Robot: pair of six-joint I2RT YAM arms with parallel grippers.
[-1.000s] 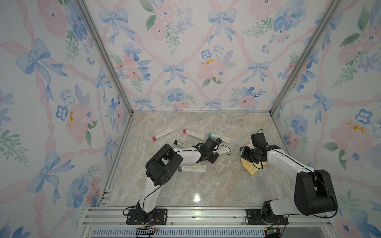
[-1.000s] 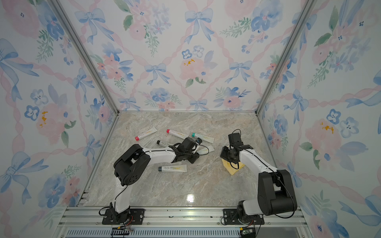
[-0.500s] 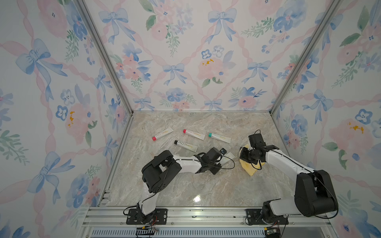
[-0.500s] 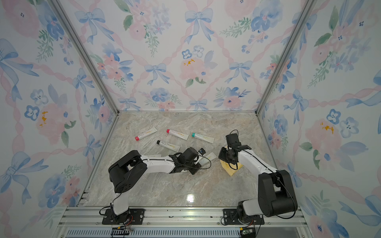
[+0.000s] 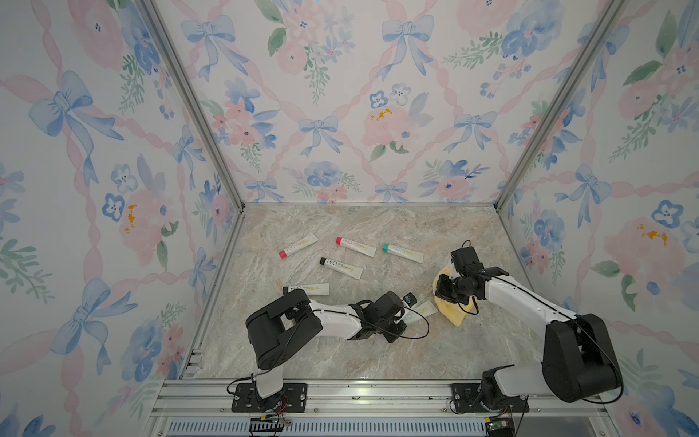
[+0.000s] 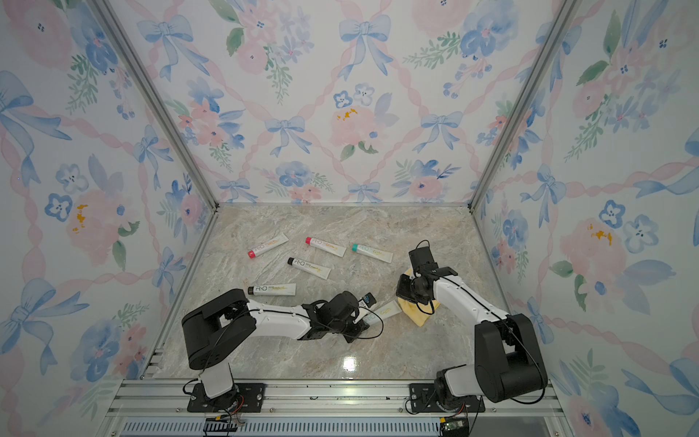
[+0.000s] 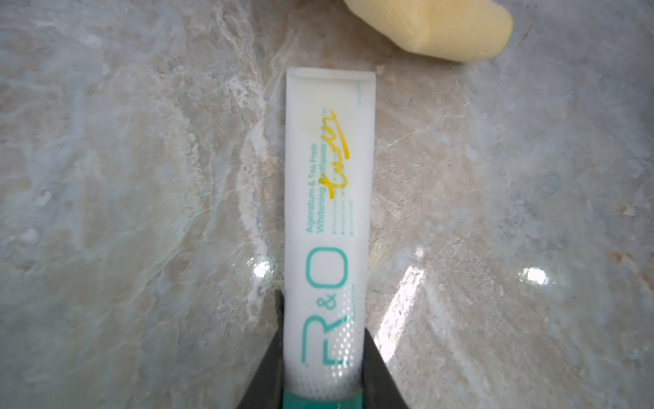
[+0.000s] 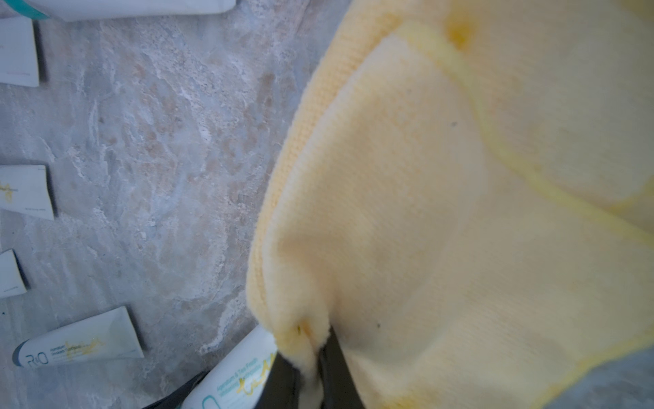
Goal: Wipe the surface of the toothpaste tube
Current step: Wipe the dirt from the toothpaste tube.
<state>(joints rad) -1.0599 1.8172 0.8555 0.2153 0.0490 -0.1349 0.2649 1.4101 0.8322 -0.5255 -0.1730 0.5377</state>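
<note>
Marble counter (image 5: 378, 359) inside a flower-papered booth. The strip along its front edge, nearest the arm bases, is bare and offers the most open room.

Just beyond, near the middle, the left gripper (image 7: 323, 368) is clamped tight on the toothpaste tube (image 7: 329, 212) at its teal-capped end. The tube lies flat, with its crimped tail pointing toward the counter's right edge. A yellow scribble (image 7: 336, 152) marks its white face.

The tail sits just beside a folded yellow cloth (image 5: 455, 316). The right gripper (image 8: 308, 368) pinches a bunched fold of this cloth, jaws almost together. Whether cloth and tube touch cannot be told.

The wipe itself looks about to begin. It would go best with the left grip held firm while the cloth is drawn lengthwise over the scribble. Pressure should stay light so the soft tube does not buckle or twist free.

Farther back, five spare tubes (image 5: 340, 267) lie scattered toward the back edge, well apart from the cloth. The right wall (image 5: 605, 265) stands close behind the right arm, so strokes are safer heading toward the bare front.
</note>
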